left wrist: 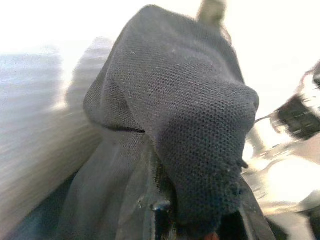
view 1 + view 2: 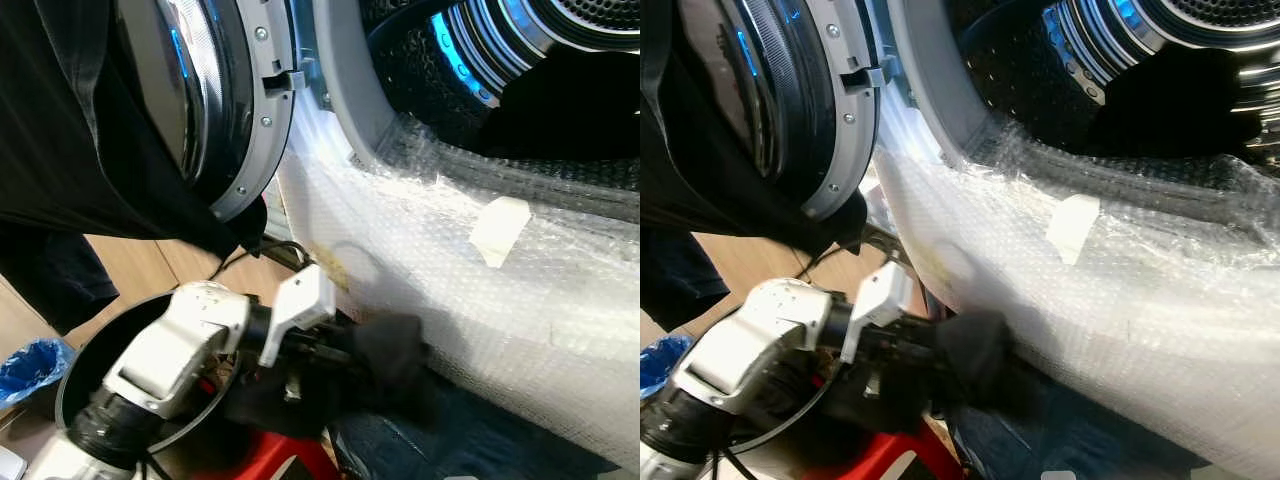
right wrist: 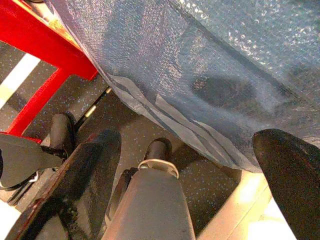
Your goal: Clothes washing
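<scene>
Your left gripper (image 2: 345, 350) is pinching a dark garment (image 2: 395, 355) low against the bubble-wrapped washer front (image 2: 480, 290), lifting toward the drum opening (image 2: 530, 90); your right gripper (image 3: 190, 150) is hanging idle, fingers apart.

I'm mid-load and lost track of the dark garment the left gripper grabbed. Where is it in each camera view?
Left eye view: dark garment bunched at the left gripper, low centre, against the bubble wrap.
Right eye view: same bundle, low centre.
Left wrist view: close up, draped over the jaws.
Right wrist view: I cannot pick it out.
Shared landmark: the white tape patch.
</scene>
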Robot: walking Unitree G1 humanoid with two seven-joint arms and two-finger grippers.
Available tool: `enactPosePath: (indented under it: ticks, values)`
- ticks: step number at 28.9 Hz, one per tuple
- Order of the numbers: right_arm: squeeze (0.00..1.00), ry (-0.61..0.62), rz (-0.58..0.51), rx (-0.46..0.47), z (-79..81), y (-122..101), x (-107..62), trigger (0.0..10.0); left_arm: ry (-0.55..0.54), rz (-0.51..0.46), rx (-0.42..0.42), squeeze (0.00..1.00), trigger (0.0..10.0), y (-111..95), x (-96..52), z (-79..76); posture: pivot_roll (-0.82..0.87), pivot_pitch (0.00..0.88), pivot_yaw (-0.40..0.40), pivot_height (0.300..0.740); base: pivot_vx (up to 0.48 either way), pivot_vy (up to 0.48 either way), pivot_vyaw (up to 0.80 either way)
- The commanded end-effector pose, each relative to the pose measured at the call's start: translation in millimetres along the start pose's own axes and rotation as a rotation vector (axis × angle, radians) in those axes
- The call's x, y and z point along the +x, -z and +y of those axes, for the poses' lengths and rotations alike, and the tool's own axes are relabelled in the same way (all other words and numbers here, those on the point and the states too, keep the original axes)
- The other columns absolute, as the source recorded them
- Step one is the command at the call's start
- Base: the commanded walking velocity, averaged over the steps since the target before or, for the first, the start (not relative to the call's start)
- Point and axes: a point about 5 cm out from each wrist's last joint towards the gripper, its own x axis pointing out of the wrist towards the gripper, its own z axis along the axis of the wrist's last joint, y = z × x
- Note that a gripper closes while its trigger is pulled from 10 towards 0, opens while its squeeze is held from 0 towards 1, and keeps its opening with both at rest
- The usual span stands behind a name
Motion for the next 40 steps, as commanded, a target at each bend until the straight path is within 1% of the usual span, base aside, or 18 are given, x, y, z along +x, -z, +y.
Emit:
enactPosePath:
  ticks: [1, 4, 7, 9, 10, 12, 13, 14, 16, 19, 22, 25, 29, 35, 36, 38, 39, 40]
  values:
    - [0.00, -0.011, 0.007, 0.006, 4.2, 3, -0.9, 10.0, 0.041, -0.008, 0.023, 0.00, 0.0, -4, 4.5, -4.3, 0.03, 0.000, 0.138, 0.740, 0.000, 0.000, 0.00]
    - [0.00, -0.011, 0.002, 0.010, 4.1, 3, -0.8, 10.0, 0.047, 0.001, 0.002, 0.00, 0.0, 2, 6.7, -6.0, 0.02, 0.000, 0.141, 0.740, 0.000, 0.000, 0.00]
    - [0.00, -0.021, -0.023, -0.008, 2.1, -1, -0.3, 10.0, -0.028, 0.022, -0.039, 0.00, 0.0, 15, -2.0, -1.4, 0.01, 0.000, 0.142, 0.740, 0.000, 0.000, 0.00]
    - [0.00, -0.029, -0.027, -0.016, 1.9, -2, -0.2, 10.0, -0.048, 0.020, -0.043, 0.00, 0.0, 17, -3.2, 0.2, 0.02, 0.000, 0.138, 0.740, 0.000, 0.000, 0.00]
    - [0.00, -0.125, -0.049, -0.075, 8.1, -5, -0.5, 10.0, -0.131, 0.055, -0.032, 0.00, 0.0, 24, -9.0, 7.3, 0.02, 0.000, 0.134, 0.740, 0.000, 0.000, 0.00]
    - [0.00, -0.225, -0.074, -0.139, 15.1, -9, -1.4, 10.0, -0.186, 0.060, -0.043, 0.00, 0.0, 27, -13.3, 11.5, 0.02, 0.000, 0.132, 0.740, 0.000, 0.000, 0.00]
    - [0.00, -0.294, -0.090, -0.202, 19.0, -11, -2.3, 10.0, -0.210, 0.056, -0.049, 0.00, 0.0, 29, -15.5, 12.5, 0.02, 0.000, 0.129, 0.740, 0.000, 0.000, 0.00]
    - [0.00, -0.294, -0.090, -0.202, 19.0, -11, -2.3, 10.0, -0.210, 0.056, -0.049, 0.00, 0.0, 29, -15.5, 12.5, 0.02, 0.000, 0.129, 0.740, 0.000, 0.000, 0.00]
    - [0.00, -0.390, -0.106, -0.300, 22.0, -13, -3.8, 10.0, -0.251, 0.085, -0.069, 0.00, 0.0, 38, -19.7, 12.6, 0.02, 0.000, 0.126, 0.740, 0.000, 0.000, 0.00]
    - [0.00, -0.453, -0.119, -0.366, 22.0, -14, -5.0, 10.0, -0.305, 0.097, -0.082, 0.00, 0.0, 46, -23.5, 13.9, 0.01, 0.001, 0.123, 0.740, 0.000, 0.000, 0.00]
    - [0.00, -0.505, -0.119, -0.397, 22.7, -14, -6.3, 10.0, -0.331, 0.097, -0.090, 0.00, 0.0, 49, -26.7, 14.4, 0.01, 0.010, 0.123, 0.740, 0.000, 0.000, 0.00]
    - [0.00, -0.562, -0.108, -0.454, 21.7, -11, -7.8, 10.0, -0.369, 0.116, -0.095, 0.00, 0.0, 56, -30.6, 14.7, 0.02, 0.021, 0.121, 0.740, 0.000, 0.000, 0.00]
    - [0.00, -0.583, -0.105, -0.481, 20.3, -10, -8.4, 10.0, -0.394, 0.134, -0.086, 0.00, 0.0, 61, -33.1, 14.3, 0.02, 0.028, 0.123, 0.740, 0.000, 0.000, 0.00]
    - [0.00, -0.590, -0.106, -0.482, 20.0, -10, -8.6, 10.0, -0.397, 0.134, -0.082, 0.00, 0.0, 61, -33.2, 14.4, 0.02, 0.028, 0.123, 0.740, 0.000, 0.000, 0.00]
    - [0.00, -0.642, -0.118, -0.473, 18.9, -12, -10.1, 10.0, -0.425, 0.154, -0.098, 0.00, 0.0, 68, -39.0, 14.3, 0.02, 0.042, 0.115, 0.740, 0.000, 0.000, 0.00]
    - [0.00, -0.642, -0.118, -0.473, 18.9, -12, -10.1, 10.0, -0.425, 0.154, -0.098, 0.00, 0.0, 68, -39.0, 14.3, 0.02, 0.042, 0.115, 0.740, 0.000, 0.000, 0.00]
    - [0.00, -0.679, -0.147, -0.427, 17.4, -18, -11.1, 10.0, -0.420, 0.171, -0.126, 0.00, 0.0, 74, -41.3, 11.4, 0.03, 0.044, 0.112, 0.740, 0.000, 0.000, 0.00]
    - [0.00, -0.679, -0.147, -0.427, 17.4, -18, -11.1, 10.0, -0.420, 0.171, -0.126, 0.00, 0.0, 74, -41.3, 11.4, 0.03, 0.044, 0.112, 0.740, 0.000, 0.000, 0.00]
